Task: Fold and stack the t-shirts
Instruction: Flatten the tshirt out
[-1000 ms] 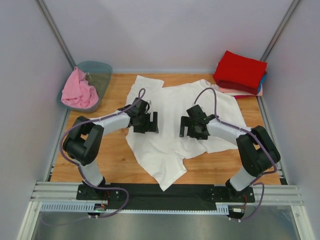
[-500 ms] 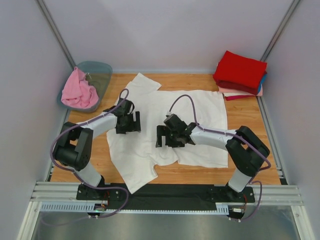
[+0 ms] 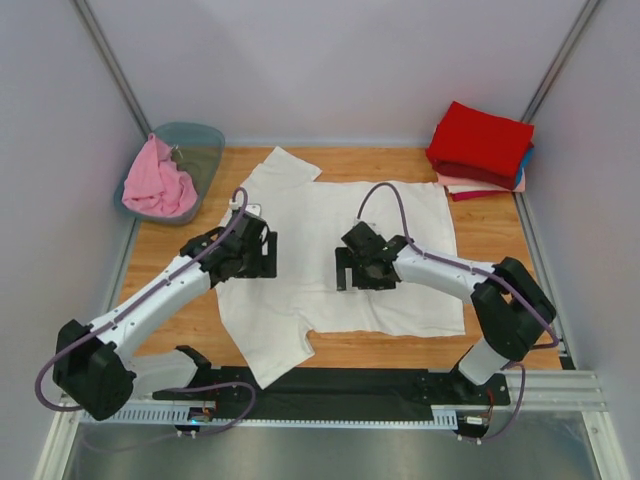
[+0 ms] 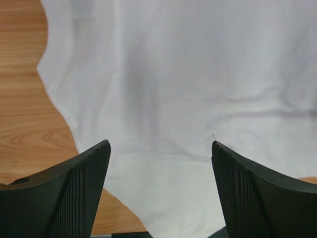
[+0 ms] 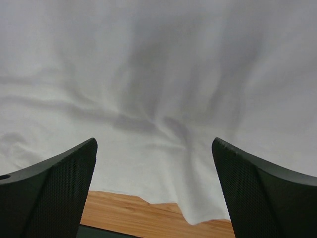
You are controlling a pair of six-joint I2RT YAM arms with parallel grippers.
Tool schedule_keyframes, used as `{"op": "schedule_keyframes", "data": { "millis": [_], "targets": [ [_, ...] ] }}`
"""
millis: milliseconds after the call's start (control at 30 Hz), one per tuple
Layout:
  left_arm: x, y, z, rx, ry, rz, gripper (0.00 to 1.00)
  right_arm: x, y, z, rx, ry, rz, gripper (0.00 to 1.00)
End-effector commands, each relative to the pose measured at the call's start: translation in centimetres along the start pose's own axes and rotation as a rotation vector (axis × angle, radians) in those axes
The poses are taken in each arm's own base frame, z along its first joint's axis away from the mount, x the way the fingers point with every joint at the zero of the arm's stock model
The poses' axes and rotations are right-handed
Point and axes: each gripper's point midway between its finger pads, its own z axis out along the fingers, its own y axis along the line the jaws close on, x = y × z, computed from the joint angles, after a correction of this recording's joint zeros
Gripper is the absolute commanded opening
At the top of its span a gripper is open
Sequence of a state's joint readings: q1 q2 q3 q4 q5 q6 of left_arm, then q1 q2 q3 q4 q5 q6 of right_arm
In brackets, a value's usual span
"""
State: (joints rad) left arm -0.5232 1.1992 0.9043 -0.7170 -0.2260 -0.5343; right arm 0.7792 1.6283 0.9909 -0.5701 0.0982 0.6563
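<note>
We see both arms out over the wooden surface (image 3: 500,240) with the large white t-shirt (image 3: 330,235) spread flat under them. The left gripper (image 3: 252,262) is released, its jaws wide apart and nothing between them. In the left wrist view the left gripper (image 4: 159,148) hangs above the cloth, not touching it as far as we can tell. The white t-shirt (image 4: 198,74) fills the space between and ahead of its fingers (image 4: 74,188), and the wavy cloth edge and bare wood (image 4: 25,99) show to one side.

The right gripper (image 3: 364,276) is also released and holds nothing. In the right wrist view the right gripper (image 5: 154,144) sits over wrinkled white cloth (image 5: 158,64), with a thin strip of wood (image 5: 129,208) showing past the cloth edge close to its fingers (image 5: 49,198). The two grippers are near each other, with shirt between them.

Well beyond the left gripper, out to its left, the pink t-shirt (image 3: 158,182) lies bunched in a grey-green tub (image 3: 203,148). Well beyond the right gripper, out to its right, is a folded stack with the red t-shirt (image 3: 480,140) on top. A blue edge (image 3: 527,156) and a pale peach one (image 3: 470,184) peek out below it. The stack is just beside the white t-shirt's far corner, and we cannot tell if they touch.
</note>
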Motion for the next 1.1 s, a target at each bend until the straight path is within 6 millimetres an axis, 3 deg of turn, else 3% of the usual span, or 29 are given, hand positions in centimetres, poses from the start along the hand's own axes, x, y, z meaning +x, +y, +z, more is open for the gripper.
{"op": "schedule_keyframes", "data": {
  "millis": [0, 133, 300, 400, 600, 733, 933, 1067],
  "targets": [
    [2.9, -0.5, -3.3, -0.041, 0.084, 0.094, 0.89, -4.8, -0.4, -4.7, 0.018, -0.171, -0.030, 1.00],
    [8.9, -1.5, -4.7, 0.009, 0.200, 0.139, 0.86, -6.1, -1.0, -7.4, -0.010, -0.228, -0.012, 1.00],
    [14.8, -2.1, -6.3, 0.047, 0.304, 0.109, 0.83, -6.3, -3.1, -9.7, -0.021, -0.283, 0.030, 1.00],
    [16.9, -1.5, -6.3, 0.001, 0.359, 0.087, 0.83, -6.4, -4.1, -10.7, -0.041, -0.311, 0.063, 1.00],
    [21.8, -2.9, -6.4, 0.050, 0.468, 0.060, 0.83, -5.9, -5.9, -10.9, -0.065, -0.328, 0.100, 1.00],
    [24.4, -4.1, -6.0, 0.096, 0.524, 0.050, 0.81, -5.6, -7.0, -10.4, -0.079, -0.316, 0.130, 1.00],
    [25.9, -3.4, -4.7, 0.057, 0.550, 0.060, 0.78, -5.2, -8.1, -10.5, -0.066, -0.320, 0.142, 1.00],
    [26.6, -3.8, -3.5, 0.073, 0.546, 0.056, 0.65, -5.1, -8.3, -10.5, -0.060, -0.322, 0.147, 1.00]
  ]
}}
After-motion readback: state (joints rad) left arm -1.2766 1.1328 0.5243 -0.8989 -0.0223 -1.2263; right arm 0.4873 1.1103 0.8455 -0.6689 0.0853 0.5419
